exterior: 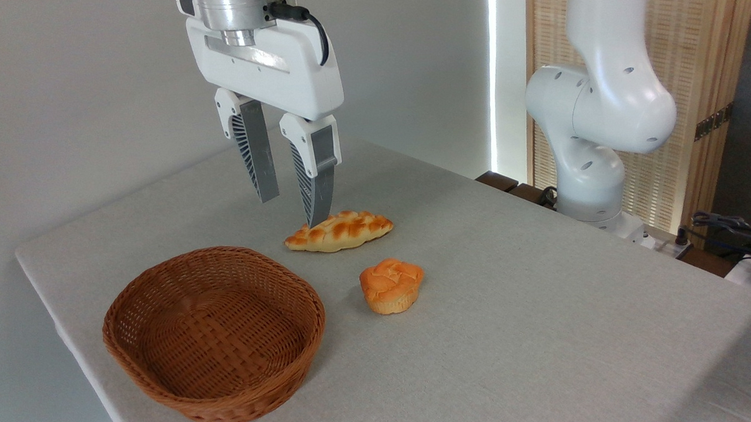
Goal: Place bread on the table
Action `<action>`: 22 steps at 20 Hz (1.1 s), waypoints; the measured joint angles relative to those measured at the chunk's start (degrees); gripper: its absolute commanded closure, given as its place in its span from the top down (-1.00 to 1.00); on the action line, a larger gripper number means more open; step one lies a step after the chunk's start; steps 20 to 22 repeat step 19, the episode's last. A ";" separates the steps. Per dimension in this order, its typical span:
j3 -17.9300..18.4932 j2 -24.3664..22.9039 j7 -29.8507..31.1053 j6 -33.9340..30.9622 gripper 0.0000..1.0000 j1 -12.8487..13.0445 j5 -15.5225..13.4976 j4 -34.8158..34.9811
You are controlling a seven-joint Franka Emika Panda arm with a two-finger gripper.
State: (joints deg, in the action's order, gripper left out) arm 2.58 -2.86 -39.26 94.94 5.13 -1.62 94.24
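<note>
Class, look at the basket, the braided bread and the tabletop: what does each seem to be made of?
Basket: brown woven wicker, matt; the interlaced strands show.
Braided bread: golden, browned bumps, slight sheen; real or a foam model, the look leaves it open.
Table: covered in light grey-beige cloth, matt with a fine weave.

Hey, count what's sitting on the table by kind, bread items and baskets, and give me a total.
Braided bread: 1
Round orange bun: 1
Wicker basket: 1, nothing in it
Total: 3 on the table
</note>
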 measured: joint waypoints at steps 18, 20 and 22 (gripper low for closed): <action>-2.24 0.07 0.00 -0.10 1.00 -1.80 -0.02 0.00; -2.24 0.11 0.00 -0.10 1.00 -1.80 -0.02 0.00; -2.24 0.11 0.00 -0.10 1.00 -1.80 -0.02 0.00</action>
